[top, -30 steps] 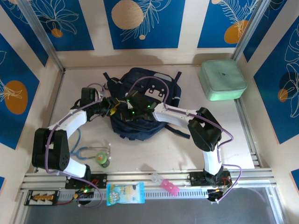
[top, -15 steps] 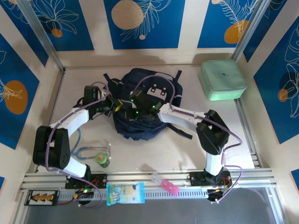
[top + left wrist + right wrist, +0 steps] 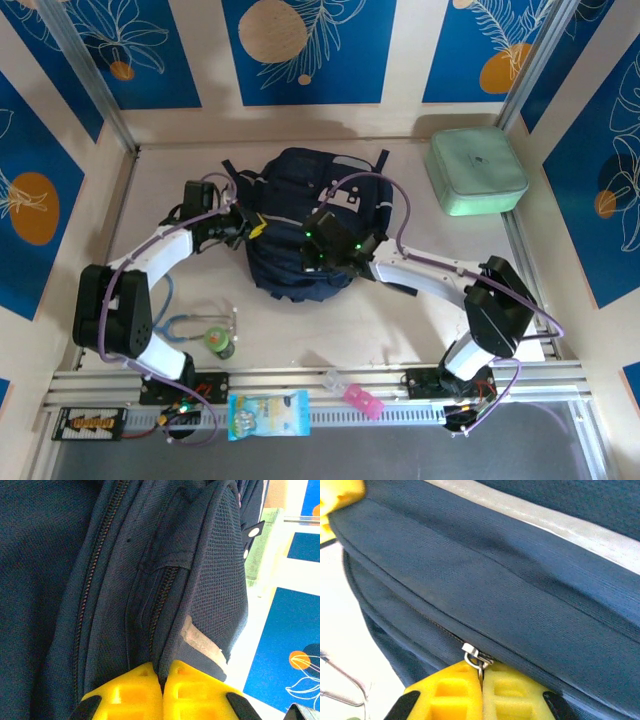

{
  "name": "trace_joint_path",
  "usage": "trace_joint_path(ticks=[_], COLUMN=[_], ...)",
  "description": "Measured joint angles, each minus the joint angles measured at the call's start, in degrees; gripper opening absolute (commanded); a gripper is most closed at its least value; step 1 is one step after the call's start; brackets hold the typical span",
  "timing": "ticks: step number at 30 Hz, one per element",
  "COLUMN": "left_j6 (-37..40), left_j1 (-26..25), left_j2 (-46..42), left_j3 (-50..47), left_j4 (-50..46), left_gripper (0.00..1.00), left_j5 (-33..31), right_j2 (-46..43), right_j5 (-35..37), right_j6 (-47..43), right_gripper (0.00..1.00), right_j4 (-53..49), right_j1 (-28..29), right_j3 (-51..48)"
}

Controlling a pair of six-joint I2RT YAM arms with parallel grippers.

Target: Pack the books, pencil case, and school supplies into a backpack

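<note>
Navy woven backpack [image 3: 300,180], pinched by left tool [image 3: 162,680], right tool [image 3: 481,672] gripping zip-pull [image 3: 472,655]

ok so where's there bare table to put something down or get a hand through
Bare table lies between the backpack and the front rail, and again between the backpack and the mint-green case. Crowded: the backpack's sides, where the left gripper and right gripper pinch it, and the near-left corner with the small green item.
</note>
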Motion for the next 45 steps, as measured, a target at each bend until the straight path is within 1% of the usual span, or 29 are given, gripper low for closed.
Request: trace_joint_path(ticks=[4,11,13,14,15,16,19,22,25,29,31,34,37,40,45], left_j6=[0.09,1.66,2.89,3.82,4.5,5.01,6.64,7.91,9.01,8.61,7.45,5.27,3.08,1.31,-1.36], left_j1=[0.02,0.13,0.17,0.26,0.42,0.79,3.48,6.47,7.96,7.72,7.3,5.51,3.08,0.92,-1.49], left_j2=[1.18,3.87,5.07,5.6,5.95,6.08,6.03,5.2,3.15,-1.68,-3.82,-5.64,-5.7,-5.66,-4.17], left_j3=[1.33,4.24,6.21,7.19,8.11,8.85,10.54,10.62,10.27,7.39,5.29,2.54,1.18,0.9,0.85], left_j4=[-0.09,-1.27,-2.62,-3.3,-3.98,-4.2,-5.03,-6.36,-8.2,-7.8,-6.91,-5.46,-4.35,-3.17,-0.46], left_gripper=[0.0,0.01,0.16,0.31,0.43,0.48,0.58,0.64,0.68,0.68,0.66,0.57,0.54,0.48,0.36], left_j5=[0.0,-1.27,-1.95,-2.51,-3.5,-4.59,-6.71,-7.56,-7.43,-4.2,-2.51,-1.33,-1.03,-1.14,-1.66], right_j2=[-1.95,-2.34,-1.46,-0.68,0.07,0.68,2.67,4.7,7.15,10.58,11.98,13.03,13.29,13.46,15.1], right_j5=[1.97,2.27,1.51,0.72,-0.11,-0.79,-3.5,-6.47,-9.55,-12.74,-13.97,-15.41,-16.2,-16.68,-18.4], right_j6=[2.38,6.6,6.32,5.99,5.46,4.96,3.54,2.86,2.21,1.55,1.49,0.87,0.22,-0.48,-1.73], right_gripper=[0.04,0.04,0.04,0.04,0.04,0.04,0.04,0.04,0.04,0.04,0.04,0.04,0.04,0.04,0.04], right_j4=[-3.15,-7.91,-7.85,-7.69,-7.48,-7.37,-6.97,-6.05,-4.81,-3.58,-3.54,-3.65,-3.82,-4.17,-5.11], right_j1=[-0.72,-2.08,-2.08,-2.08,-2.08,-2.08,-2.08,-2.08,-2.08,-2.34,-2.56,-2.73,-2.84,-3.06,-3.1], right_j3=[-1.2,-1.29,-0.55,0.11,0.66,1.16,2.71,4.63,7.21,11.19,13.14,15.5,17.11,17.99,19.78])
